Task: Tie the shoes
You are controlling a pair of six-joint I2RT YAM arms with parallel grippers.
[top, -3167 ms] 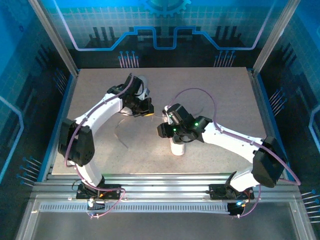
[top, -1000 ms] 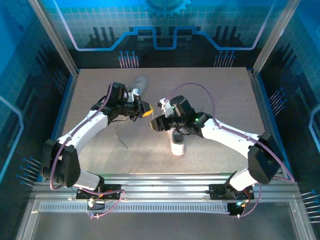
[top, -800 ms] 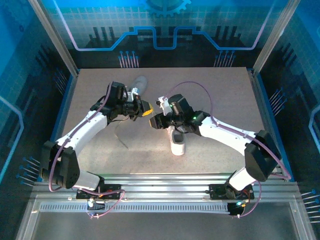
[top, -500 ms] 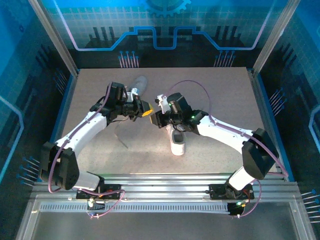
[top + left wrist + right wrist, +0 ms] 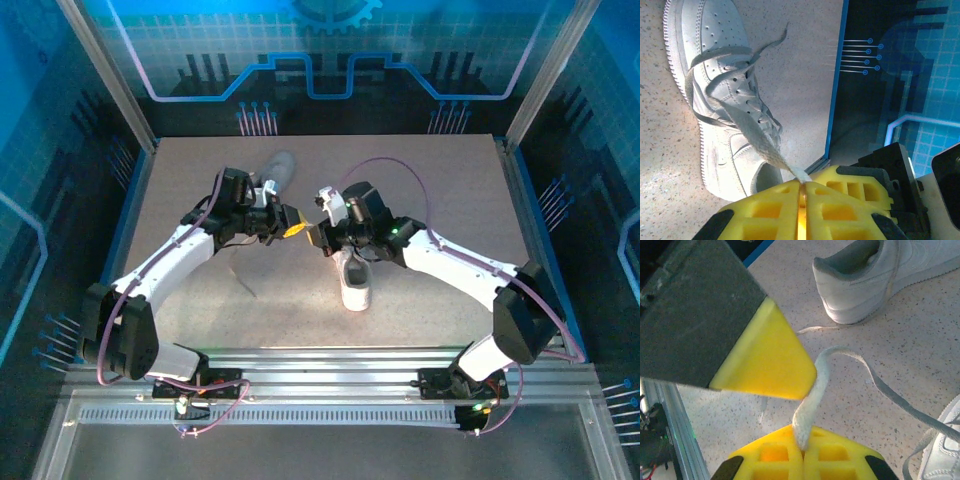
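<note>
One white shoe point(image 5: 356, 285) lies near the table's middle, toe away from me, under my right arm. The other shoe point(image 5: 279, 165) lies at the back, behind my left arm. My two grippers meet tip to tip left of the near shoe. The left gripper point(image 5: 297, 228) is shut on the end of a pale lace point(image 5: 755, 145) that runs slack from the near shoe point(image 5: 720, 110). The right gripper point(image 5: 803, 449) is shut on a lace point(image 5: 812, 400) that curves past the left gripper's yellow finger point(image 5: 770, 360) toward the near shoe point(image 5: 945, 460).
A loose dark strand point(image 5: 240, 272) lies on the speckled table point(image 5: 200, 320) below my left arm. The far shoe point(image 5: 880, 275) sits heel-first beyond the grippers. Blue-edged frame rails point(image 5: 125, 215) bound the table on both sides.
My right gripper has moved up to the left gripper's tip and shut on the lace. The left gripper has risen and turned, holding its lace.
</note>
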